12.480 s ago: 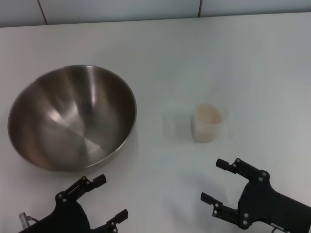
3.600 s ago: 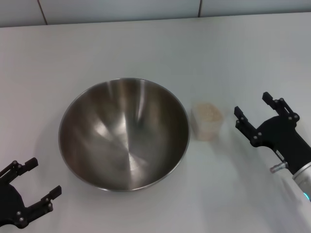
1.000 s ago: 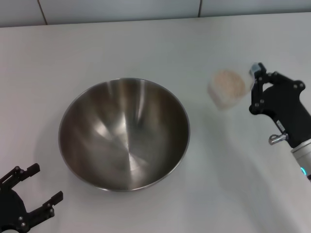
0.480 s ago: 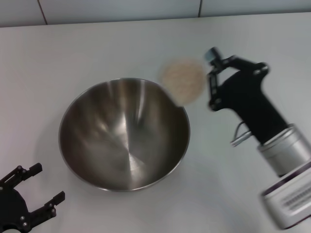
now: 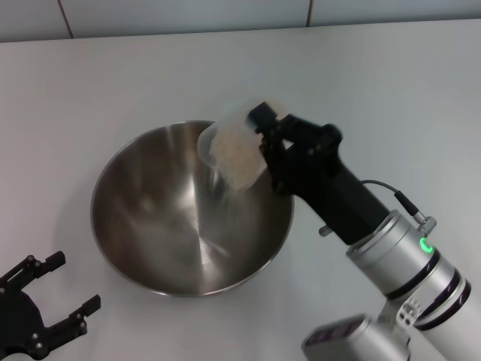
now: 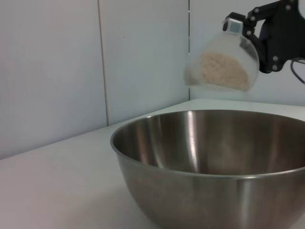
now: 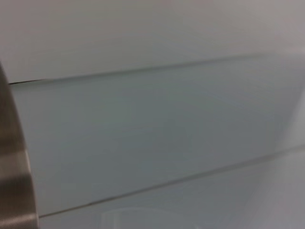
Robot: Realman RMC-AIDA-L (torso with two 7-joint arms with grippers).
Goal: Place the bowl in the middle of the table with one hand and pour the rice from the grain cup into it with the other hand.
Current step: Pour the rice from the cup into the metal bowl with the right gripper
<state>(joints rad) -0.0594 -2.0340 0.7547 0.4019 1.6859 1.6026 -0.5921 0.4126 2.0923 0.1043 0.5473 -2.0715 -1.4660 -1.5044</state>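
The steel bowl point(image 5: 150, 226) stands in the middle of the white table point(image 5: 391, 90). Over its far right rim my right gripper point(image 5: 267, 147) is shut on the clear grain cup point(image 5: 233, 150). The cup is tipped steeply, its mouth facing down into the bowl. The rice point(image 5: 239, 158) lies heaped against the cup's lower side. The bowl's inside shows only bare metal. From the left wrist view, the tilted cup point(image 6: 221, 67) with its rice point(image 6: 221, 71) hangs above the bowl point(image 6: 209, 162). My left gripper point(image 5: 75, 282) rests open at the table's near left corner, apart from the bowl.
A grey-white tiled wall point(image 5: 188, 15) runs along the table's far edge. The right arm's silver forearm point(image 5: 398, 263) reaches in from the near right. A strip of the bowl's side point(image 7: 12, 181) shows in the right wrist view.
My right gripper has carried the cup left, from beside the bowl to over its rim. It has tipped it from mouth-up to mouth-down. The left gripper has moved out toward the table's near left corner.
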